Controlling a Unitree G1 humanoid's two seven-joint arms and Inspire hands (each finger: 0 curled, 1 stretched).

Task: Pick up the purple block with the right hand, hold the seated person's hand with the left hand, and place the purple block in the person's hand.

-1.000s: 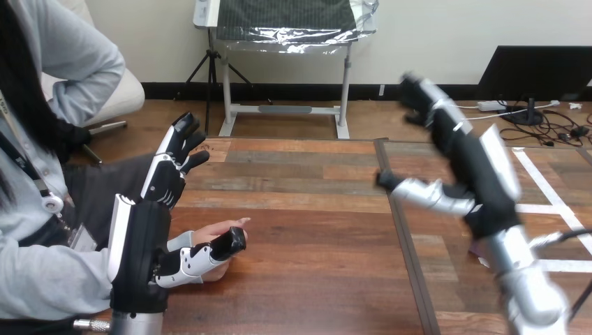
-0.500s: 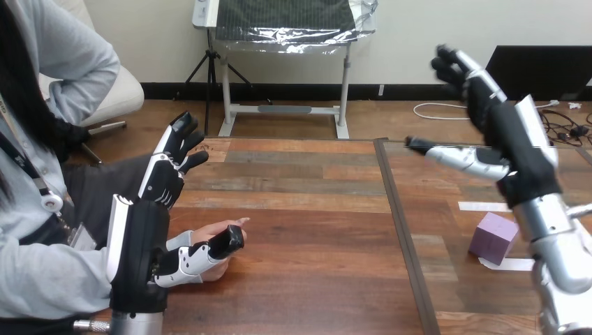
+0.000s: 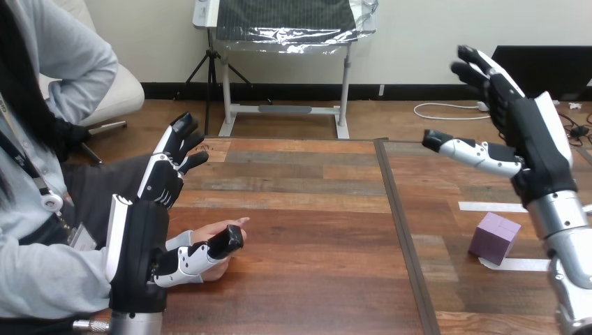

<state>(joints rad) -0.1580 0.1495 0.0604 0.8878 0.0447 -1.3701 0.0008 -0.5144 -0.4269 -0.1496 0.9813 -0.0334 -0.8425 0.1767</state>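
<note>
Barely started: purple block point(image 3: 494, 237) sits ungrabbed near the table's point(image 3: 300, 209) right edge, right hand point(image 3: 530, 146) raised over it, spread and empty, left hand point(image 3: 150, 223) straight-fingered near the left edge, thumb lying across the person's hand point(image 3: 213, 229), no real grip.

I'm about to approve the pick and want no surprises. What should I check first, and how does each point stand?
1. Purple block lies free on the table: ok.
2. Right hand open for a grasp: ok, fingers straight.
3. Right hand down at the block: not ok, it is raised well above it.
4. Path from right hand to block unobstructed: ok.
5. Left hand holding the person's hand: no; its thumb lies across it, fingers straight.
</note>
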